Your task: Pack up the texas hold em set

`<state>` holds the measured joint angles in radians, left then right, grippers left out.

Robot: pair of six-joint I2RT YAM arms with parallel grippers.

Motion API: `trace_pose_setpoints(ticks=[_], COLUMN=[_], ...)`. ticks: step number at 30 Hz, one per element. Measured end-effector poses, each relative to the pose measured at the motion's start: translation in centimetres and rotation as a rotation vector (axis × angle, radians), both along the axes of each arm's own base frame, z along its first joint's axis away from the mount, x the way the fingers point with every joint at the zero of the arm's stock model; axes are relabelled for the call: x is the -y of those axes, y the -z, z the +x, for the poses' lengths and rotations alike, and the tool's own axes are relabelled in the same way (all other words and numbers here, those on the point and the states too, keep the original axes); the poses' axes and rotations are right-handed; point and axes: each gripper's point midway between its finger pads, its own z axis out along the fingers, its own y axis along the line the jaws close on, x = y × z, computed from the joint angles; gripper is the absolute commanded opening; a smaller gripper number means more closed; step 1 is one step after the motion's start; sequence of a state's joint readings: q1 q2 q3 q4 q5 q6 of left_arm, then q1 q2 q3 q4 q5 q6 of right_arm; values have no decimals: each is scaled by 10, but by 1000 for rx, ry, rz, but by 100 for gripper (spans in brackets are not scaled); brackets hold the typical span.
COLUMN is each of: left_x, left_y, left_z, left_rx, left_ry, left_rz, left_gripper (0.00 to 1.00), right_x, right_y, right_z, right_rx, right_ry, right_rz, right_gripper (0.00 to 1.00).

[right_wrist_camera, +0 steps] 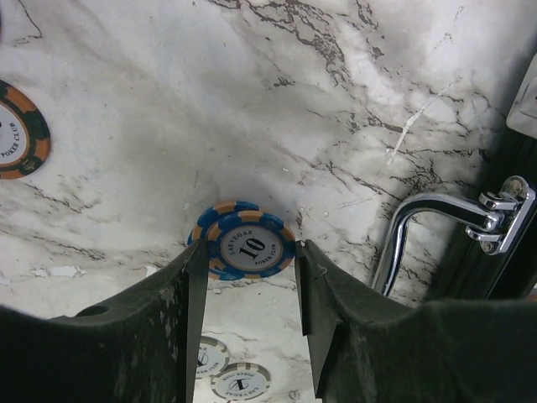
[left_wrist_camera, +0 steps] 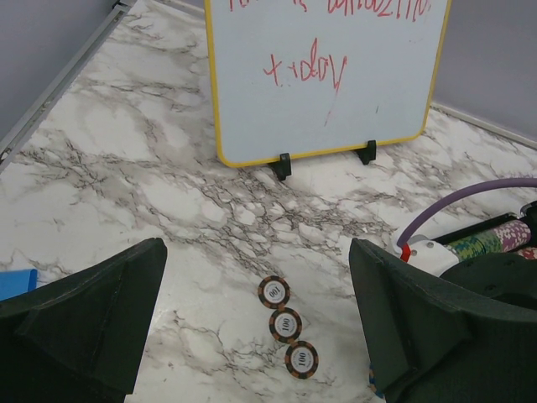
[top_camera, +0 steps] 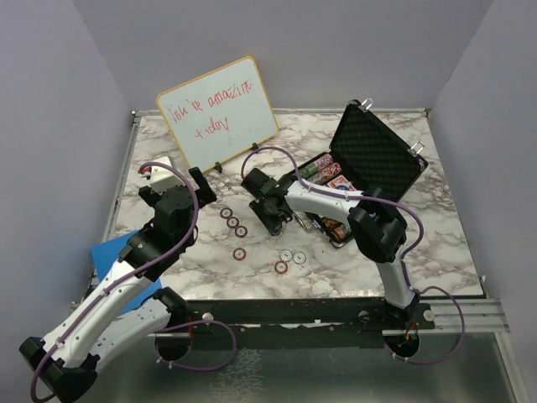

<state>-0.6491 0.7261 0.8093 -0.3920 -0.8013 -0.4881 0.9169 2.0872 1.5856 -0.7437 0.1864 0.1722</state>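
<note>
The black briefcase [top_camera: 382, 155] stands open at the back right, with rows of poker chips [top_camera: 323, 168] inside it. My right gripper [top_camera: 273, 220] points down at the table just left of the case. Its fingers close on the edges of two overlapping blue "10" chips [right_wrist_camera: 250, 235], so the right gripper [right_wrist_camera: 248, 252] is shut on them. Three brown-orange "100" chips [left_wrist_camera: 285, 324] lie in a diagonal row under my left gripper [left_wrist_camera: 256, 248], which hangs wide open above them. The left gripper [top_camera: 203, 186] holds nothing.
A yellow-framed whiteboard [top_camera: 218, 113] with red writing stands at the back left. Red chips [top_camera: 239, 253] and white chips [top_camera: 293, 256] lie loose in front of the grippers. The case's silver handle [right_wrist_camera: 436, 214] is just right of my right fingers. A blue sheet [top_camera: 109, 252] lies at the table's left edge.
</note>
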Motion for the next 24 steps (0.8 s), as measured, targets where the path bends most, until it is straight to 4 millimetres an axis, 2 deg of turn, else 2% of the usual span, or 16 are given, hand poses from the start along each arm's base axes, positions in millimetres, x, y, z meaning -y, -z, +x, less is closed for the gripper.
trace_pose_setpoints(ticks=[10, 24], left_x=[-1, -1], left_y=[-1, 0], left_z=[-1, -1], left_rx=[3, 0], left_ry=[0, 0], left_rz=[-2, 0], left_gripper=[99, 99], right_x=[-2, -9], right_y=[0, -1], right_z=[1, 4], right_rx=[5, 12], right_ry=[-5, 30], right_rz=[9, 46], right_gripper=[59, 62])
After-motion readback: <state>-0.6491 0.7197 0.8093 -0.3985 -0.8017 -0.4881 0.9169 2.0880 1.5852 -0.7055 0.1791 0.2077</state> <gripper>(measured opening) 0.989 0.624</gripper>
